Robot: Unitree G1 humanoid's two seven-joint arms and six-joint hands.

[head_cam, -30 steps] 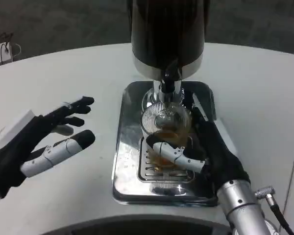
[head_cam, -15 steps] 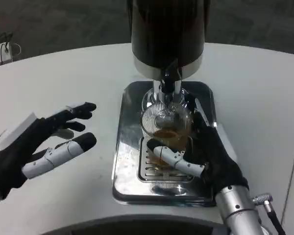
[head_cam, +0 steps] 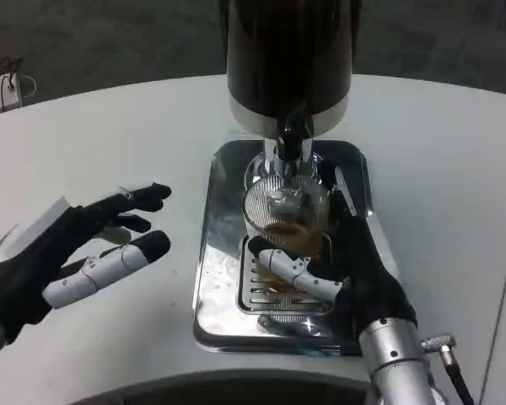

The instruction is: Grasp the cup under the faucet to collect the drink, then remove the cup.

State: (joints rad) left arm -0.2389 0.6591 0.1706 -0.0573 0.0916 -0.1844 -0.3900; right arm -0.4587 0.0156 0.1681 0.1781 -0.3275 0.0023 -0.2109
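1. The cup (head_cam: 285, 221) stands on the drip tray (head_cam: 222, 278) under the faucet (head_cam: 292, 145), with amber drink inside.
2. The right robot hand (head_cam: 341, 270) is open around it; a tilt while removing it can spill the drink.
3. The left robot hand (head_cam: 76, 253) hovers open over the worktop (head_cam: 110, 135).

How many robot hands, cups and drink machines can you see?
Robot hand: 2, the left robot hand and the right robot hand
Cup: 1
Drink machine: 1
Metal tray: 1
Total: 5
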